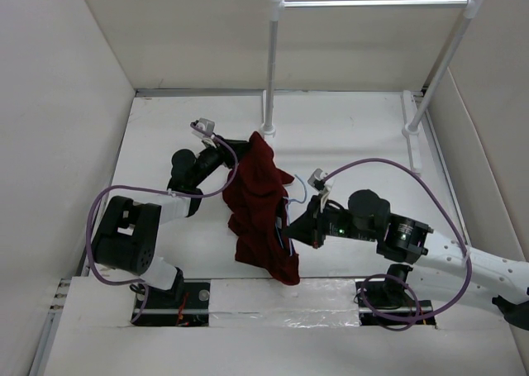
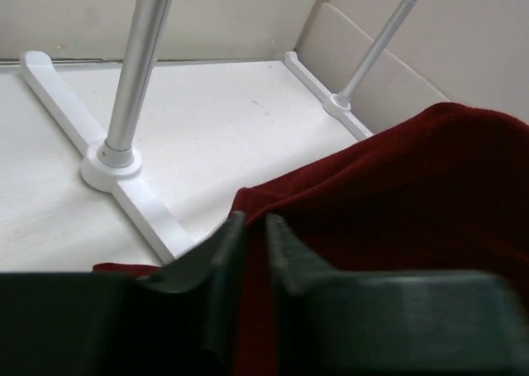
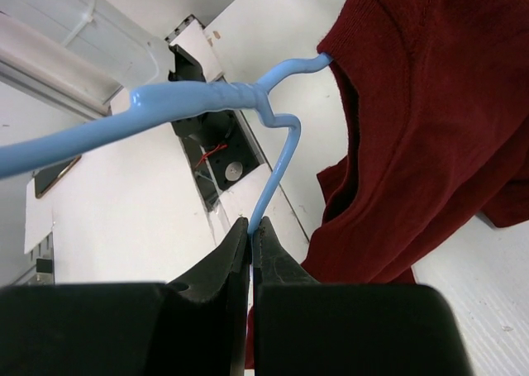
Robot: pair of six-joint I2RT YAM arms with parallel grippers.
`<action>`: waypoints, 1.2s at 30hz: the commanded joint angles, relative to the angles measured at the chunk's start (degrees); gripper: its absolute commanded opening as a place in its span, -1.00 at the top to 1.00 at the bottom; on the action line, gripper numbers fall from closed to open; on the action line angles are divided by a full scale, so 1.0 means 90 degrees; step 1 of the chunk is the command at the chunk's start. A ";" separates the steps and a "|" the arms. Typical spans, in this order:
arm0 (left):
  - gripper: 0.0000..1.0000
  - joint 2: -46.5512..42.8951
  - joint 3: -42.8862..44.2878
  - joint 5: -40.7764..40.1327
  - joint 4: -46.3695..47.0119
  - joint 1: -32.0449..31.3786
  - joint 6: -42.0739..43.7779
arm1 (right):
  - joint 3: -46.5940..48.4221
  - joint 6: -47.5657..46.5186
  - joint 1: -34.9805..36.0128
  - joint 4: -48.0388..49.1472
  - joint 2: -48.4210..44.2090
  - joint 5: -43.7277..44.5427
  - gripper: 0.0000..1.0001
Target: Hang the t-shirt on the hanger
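Above the table, left gripper pinches the t-shirt while right gripper clamps the hanger.

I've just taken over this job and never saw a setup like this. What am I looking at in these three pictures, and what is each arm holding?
The wide picture looks down from above and behind the robot's left arm and right arm, bolted at the near edge of a white table. The other two come from wrist cameras, each looking along its own pincer. The left pincer is shut on a fold of the maroon t-shirt. The right pincer is shut on one side of the light-blue hanger, the other side of which runs under the shirt's edge. A white rack stands at the far side.
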 commanded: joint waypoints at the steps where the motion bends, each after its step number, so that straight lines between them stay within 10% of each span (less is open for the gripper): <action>1: 0.84 -0.0143 0.0189 0.0251 0.0525 0.0014 -0.0072 | 0.0390 -0.0034 -0.0011 0.0492 -0.0152 -0.0225 1.00; 36: 1.00 -0.0934 -0.0242 -0.2766 -0.1241 0.0014 -0.0726 | 0.0907 -0.0239 -0.0528 -0.0631 -0.0660 -0.0684 1.00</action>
